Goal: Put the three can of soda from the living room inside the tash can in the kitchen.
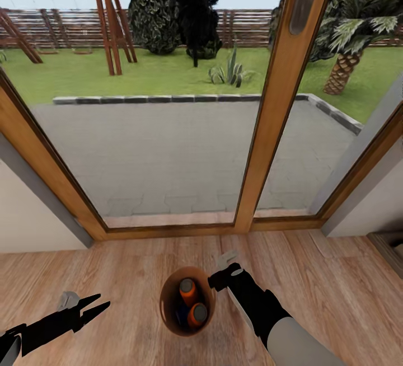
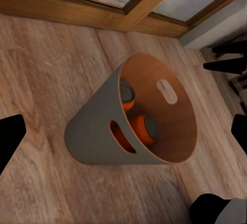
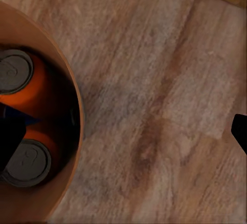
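Trash can (image 1: 168, 313) sits on the wood floor at bottom center of the head view w/ two orange cans (image 1: 190, 301) inside, maybe blue too. Right gripper (image 1: 224, 268) at its rim, upper right, can't tell its width; left gripper (image 1: 92, 305) wide, farther off.

The left arm reaches in low from the left side of the head view, its black forearm nearly level, and the left gripper (image 1: 96, 305) has its two pointed fingers spread apart, holding nothing. The right arm (grey at the upper sleeve, black toward the wrist) extends forward and slightly inward; the right gripper (image 1: 228, 265) points down toward the floor, its dark fingers parted and likewise empty.
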Motion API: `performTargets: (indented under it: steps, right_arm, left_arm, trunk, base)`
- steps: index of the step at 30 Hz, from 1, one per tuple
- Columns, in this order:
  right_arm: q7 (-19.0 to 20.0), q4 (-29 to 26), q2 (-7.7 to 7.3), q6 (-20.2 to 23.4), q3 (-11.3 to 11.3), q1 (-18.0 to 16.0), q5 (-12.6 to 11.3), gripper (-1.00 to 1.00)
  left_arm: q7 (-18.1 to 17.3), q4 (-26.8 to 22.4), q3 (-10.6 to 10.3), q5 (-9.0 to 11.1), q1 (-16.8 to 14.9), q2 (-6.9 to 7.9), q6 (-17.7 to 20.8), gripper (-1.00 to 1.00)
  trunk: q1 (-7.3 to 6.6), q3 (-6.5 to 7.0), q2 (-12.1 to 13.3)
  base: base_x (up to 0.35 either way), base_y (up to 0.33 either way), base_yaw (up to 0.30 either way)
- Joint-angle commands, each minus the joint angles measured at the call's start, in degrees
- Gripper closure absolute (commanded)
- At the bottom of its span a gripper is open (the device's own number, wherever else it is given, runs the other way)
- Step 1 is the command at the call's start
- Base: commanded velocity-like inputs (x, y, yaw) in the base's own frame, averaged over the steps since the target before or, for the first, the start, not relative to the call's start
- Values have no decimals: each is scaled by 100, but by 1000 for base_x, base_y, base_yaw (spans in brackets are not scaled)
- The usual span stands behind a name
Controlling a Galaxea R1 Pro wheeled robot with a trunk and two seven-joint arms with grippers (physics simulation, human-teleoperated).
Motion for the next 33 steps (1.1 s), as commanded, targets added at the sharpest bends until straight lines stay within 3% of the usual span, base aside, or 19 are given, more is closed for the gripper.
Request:
performTargets:
  steps: [1, 14, 33]
  right_arm:
    - [0, 0, 0, 0, 0, 0, 0, -100]
    - [0, 0, 0, -1, 0, 0, 0, -100]
    - [0, 0, 0, -1, 0, 0, 1, -100]
  left_arm:
    - [0, 0, 0, 0, 0, 0, 0, -100]
    - [-1, -2, 0, 0, 0, 0, 0, -100]
    - [0, -1, 0, 0, 0, 0, 0, -100]
  trunk:
    - [-23, 18, 42]
    - [-308, 274, 563]
    - [-725, 786, 1325]
  base:
    - [0, 0, 0]
    - [0, 0, 0]
    - [0, 0, 0]
